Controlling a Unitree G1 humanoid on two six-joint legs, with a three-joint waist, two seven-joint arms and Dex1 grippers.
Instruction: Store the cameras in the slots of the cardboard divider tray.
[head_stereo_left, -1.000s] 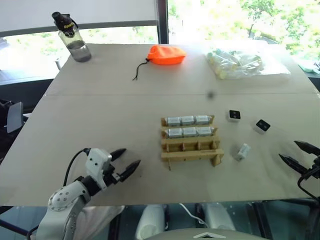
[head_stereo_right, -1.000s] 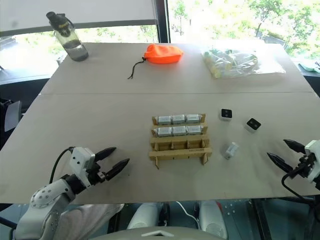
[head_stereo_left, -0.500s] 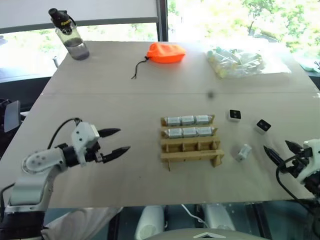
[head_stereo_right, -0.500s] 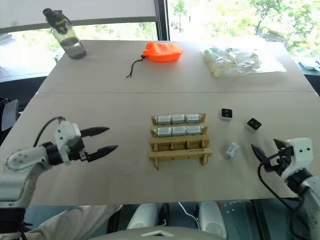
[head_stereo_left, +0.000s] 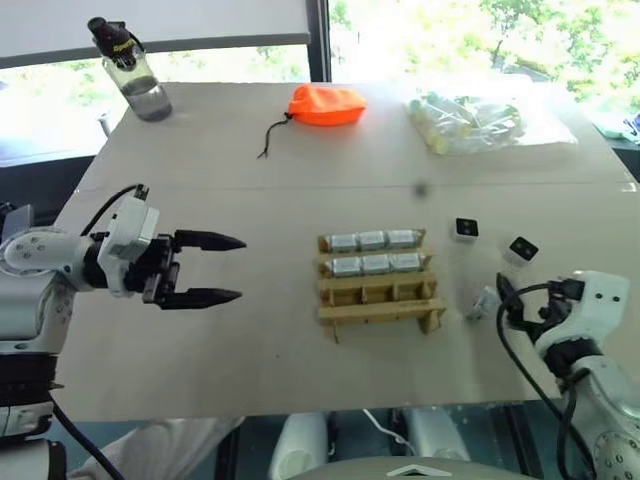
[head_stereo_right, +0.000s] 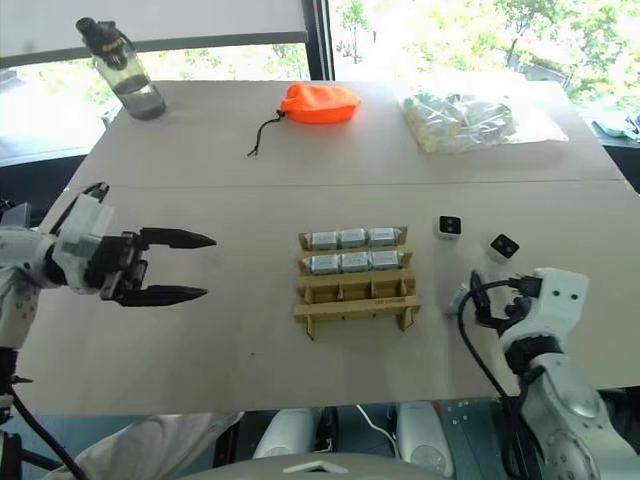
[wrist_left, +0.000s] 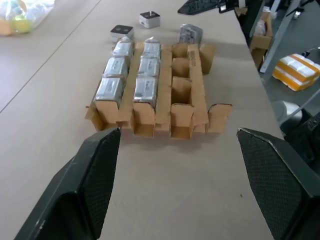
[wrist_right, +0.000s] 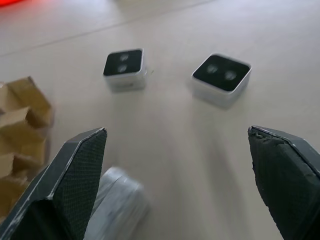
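While the tan-brown cardboard divider tray (head_stereo_left: 378, 283) stands mid-table with its two far rows filled by six small white-grey boxy cameras (head_stereo_left: 372, 240), I count the near row of three slots as vacant.

Item, loose stock: three more cameras lie on the bare table to the tray's right. One lies lens-up just beyond the tray's far right corner (head_stereo_left: 466, 229); a second lies lens-up farther right (head_stereo_left: 522, 249); a third lies tipped on its side just beside the tray's near right end (wrist_right: 116, 204).

Item, right gripper (wrist_right: 177, 165): black fingers spread wide, nothing between them, poised low over the tipped camera.

Item, left gripper (head_stereo_left: 212, 268): fingers parted, empty, hovering well left of the tray and aimed across at it.

Item, clutter along the far edge: orange drawstring pouch (head_stereo_left: 327, 104), clear plastic bag of pale tubes (head_stereo_left: 468, 122), dark-capped water bottle (head_stereo_left: 130, 69).

Handling note, my judgement: I would take the tipped camera first, as nearest. It sits off toward one finger, so I would centre the fingers over it, square them to its flat sides, and lower it upright into the nearest vacant slot without nudging the thin cardboard walls.
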